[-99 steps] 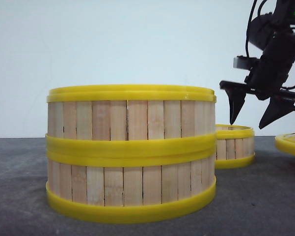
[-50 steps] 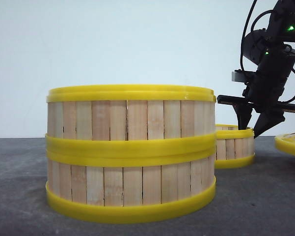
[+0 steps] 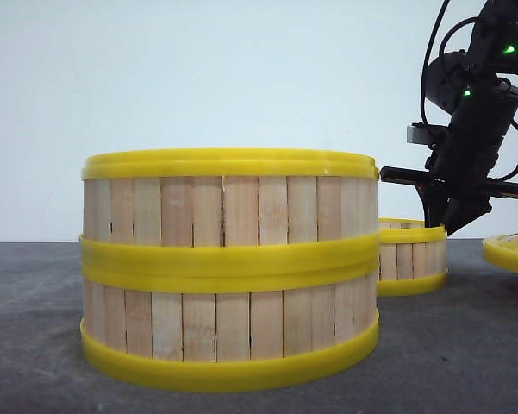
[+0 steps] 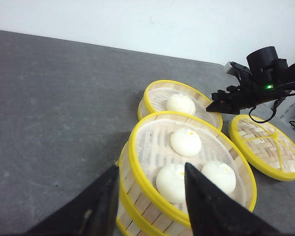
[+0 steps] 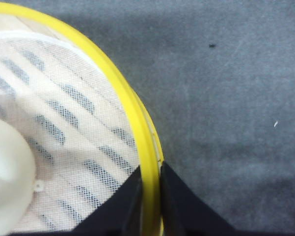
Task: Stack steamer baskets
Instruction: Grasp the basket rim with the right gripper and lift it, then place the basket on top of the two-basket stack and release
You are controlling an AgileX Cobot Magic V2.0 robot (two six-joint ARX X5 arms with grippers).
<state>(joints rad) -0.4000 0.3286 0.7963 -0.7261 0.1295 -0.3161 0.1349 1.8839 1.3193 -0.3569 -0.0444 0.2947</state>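
Right gripper (image 5: 147, 196) fingers pinched across rim of single basket (image 3: 411, 256) for lifting onto two-basket stack (image 3: 230, 267); left gripper (image 4: 147, 199) fingers spread, clear of stack.

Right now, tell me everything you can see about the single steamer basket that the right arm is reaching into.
The single steamer basket is round and shallow, with pale wooden slat walls and thick yellow rims. A white mesh liner covers its floor and one white bun sits inside. It stands upright on the grey table behind the two-basket stack. The right gripper straddles its rim, one of its fingers inside.
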